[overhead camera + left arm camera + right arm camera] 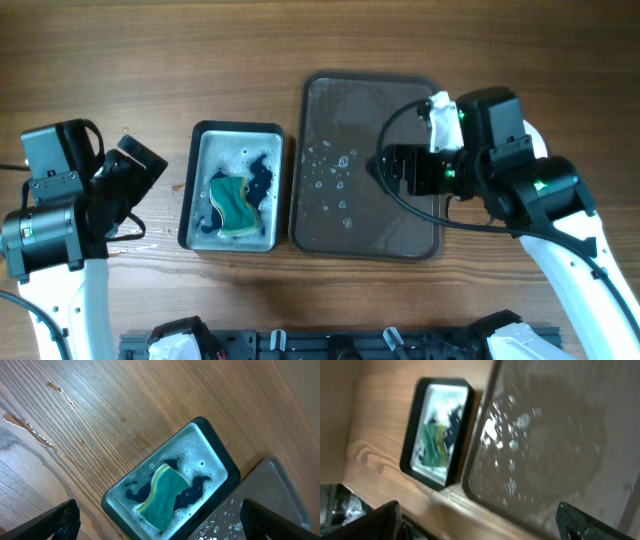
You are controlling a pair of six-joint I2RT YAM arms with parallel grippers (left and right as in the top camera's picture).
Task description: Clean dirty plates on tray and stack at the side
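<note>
The grey tray [340, 222] lies mid-table, wet, with soap bubbles on it; no plate shows on it, but a white one partly shows behind my right arm. To its left a small black basin [240, 128] holds soapy water and a green-and-yellow sponge [232, 205]. My right gripper [382, 172] hangs open and empty over the tray's right half. My left gripper [135, 185] is open and empty over bare wood to the left of the basin. The left wrist view shows the basin [220, 450], the sponge [165, 500] and the tray corner [280, 485]. The right wrist view shows the tray [560, 435], the basin [410, 445] and the sponge [431, 442].
The wooden table [150, 80] runs all round the tray and the basin. A dark rail [340, 345] with arm mounts runs along the front edge. The right arm's cable [400, 200] loops over the tray.
</note>
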